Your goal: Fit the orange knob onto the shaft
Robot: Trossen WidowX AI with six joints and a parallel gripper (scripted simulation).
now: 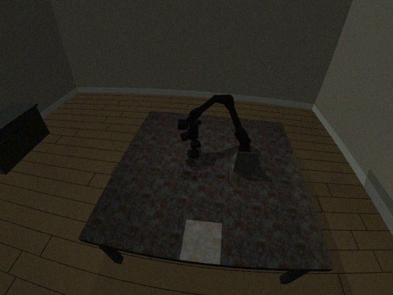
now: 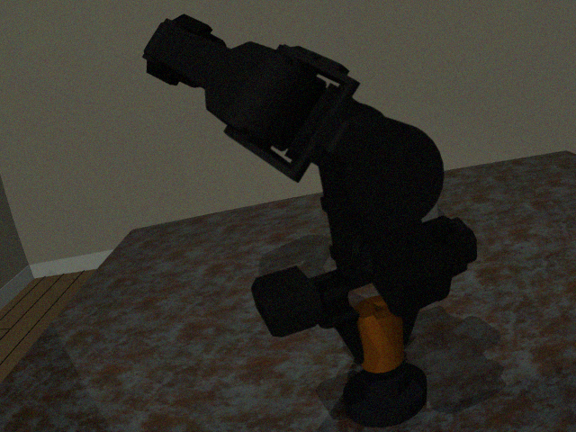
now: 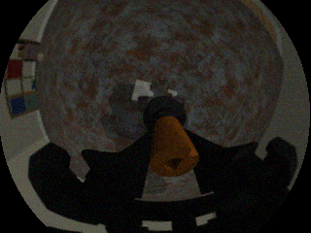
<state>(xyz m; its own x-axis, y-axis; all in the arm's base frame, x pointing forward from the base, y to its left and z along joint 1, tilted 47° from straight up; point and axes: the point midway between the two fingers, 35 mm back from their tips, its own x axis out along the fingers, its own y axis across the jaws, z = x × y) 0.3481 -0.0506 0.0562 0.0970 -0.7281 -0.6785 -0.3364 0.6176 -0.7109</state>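
Observation:
The orange knob [image 2: 382, 341] [image 3: 172, 148] is upright with a slight lean in the exterior view. Its lower end meets the top of the dark round pedestal [image 2: 386, 401] [image 3: 164, 108] [image 1: 193, 153], with no clear gap showing. The shaft is not visible, and how far it sits inside the knob cannot be told. My gripper [image 2: 382, 346] [image 3: 167, 132] [image 1: 194, 145] points down over the pedestal and is shut on the knob, one dark finger on each side. The flat side of the hole cannot be made out.
The arm's base stands on a pale grey block [image 1: 245, 163], right of the pedestal in the top view. A pale rectangle [image 1: 201, 241] lies at the table's near edge. A dark panel [image 1: 25, 136] stands off the table at the left. The scene is dim.

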